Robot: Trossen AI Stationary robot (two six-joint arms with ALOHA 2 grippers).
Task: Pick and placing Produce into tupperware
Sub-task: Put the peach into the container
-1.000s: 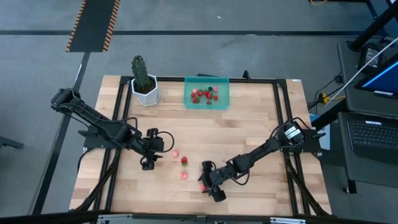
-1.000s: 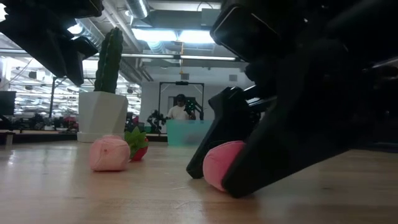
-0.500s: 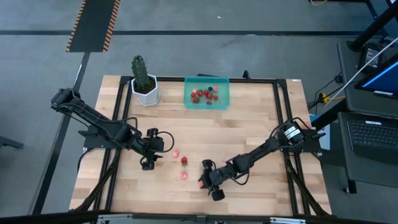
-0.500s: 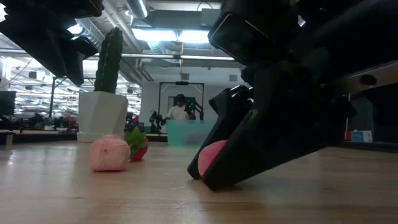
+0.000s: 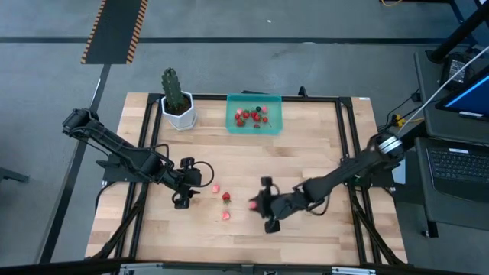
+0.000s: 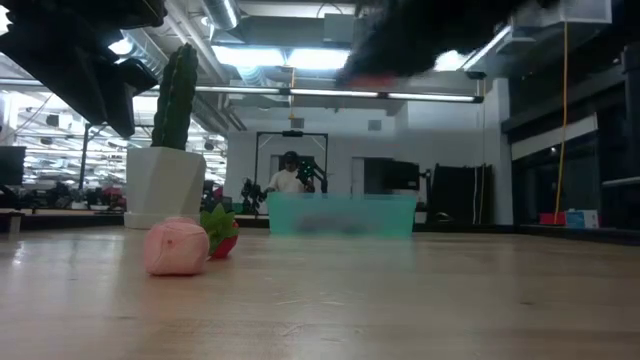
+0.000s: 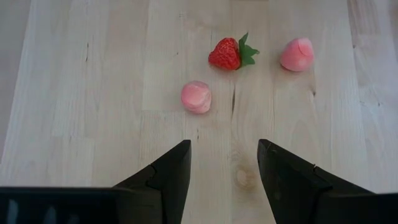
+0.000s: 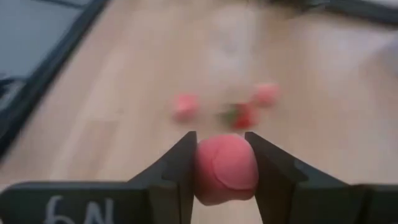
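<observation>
My right gripper (image 5: 258,205) hangs above the table's near middle, shut on a pink piece of produce (image 8: 225,169). Three more pieces lie on the wood to its left: a pink one (image 5: 215,188), a red strawberry with a green top (image 5: 226,197) and another pink one (image 5: 225,215). My left gripper (image 5: 183,189) stands open just left of them, and its fingers (image 7: 174,174) have nothing between them. The teal tupperware (image 5: 254,124) sits at the far middle, with several red pieces inside. My right gripper pinches the pink piece by its two opposite sides (image 8: 202,165) between its two fingers. The fingers come from the table's right side, slanting down. The piece is lifted clear of the table.
A green cactus in a white pot (image 5: 177,103) stands at the far left, beside the tupperware. Black frame rails (image 5: 348,145) run along the table's sides. Bare wood lies between the loose pieces and the tupperware.
My right gripper has shut on the pink piece that lay on the wood between its fingers. It has then risen with the piece, to the top of the low view, and gone a little toward the far edge. The piece is now lifted clear.
</observation>
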